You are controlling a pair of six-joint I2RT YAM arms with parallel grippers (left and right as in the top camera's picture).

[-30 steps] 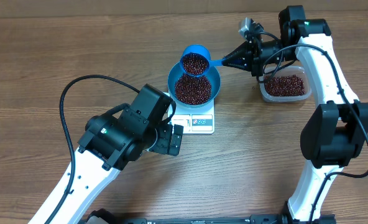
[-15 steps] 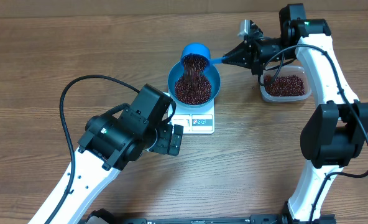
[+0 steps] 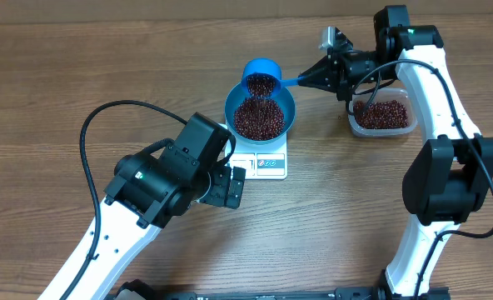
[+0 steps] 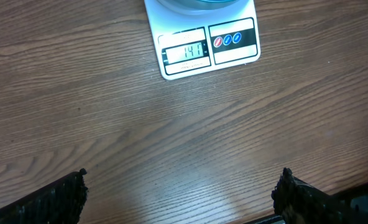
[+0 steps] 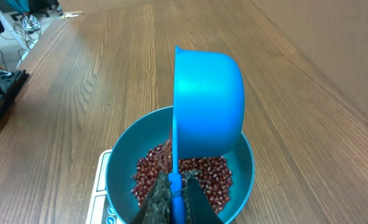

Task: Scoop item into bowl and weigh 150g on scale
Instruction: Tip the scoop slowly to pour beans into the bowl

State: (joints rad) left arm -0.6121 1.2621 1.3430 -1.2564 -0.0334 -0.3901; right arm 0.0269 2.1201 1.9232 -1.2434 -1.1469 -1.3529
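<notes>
Right end effector [image 5: 176,194], pinching the scoop [image 5: 206,99] handle, holds it tilted above the bowl [image 5: 119,168] of beans [image 5: 215,177] on the scale [image 4: 234,57]; left end effector [image 4: 181,199] spread, near the scale's display edge.

A brown wood-grain table [image 3: 55,67] carries a small white scale [image 3: 270,164] near its middle, a clear plastic tub [image 3: 382,132] well apart on the right, and the left arm's own black cable [image 3: 83,137] loops in the air beside it.
</notes>
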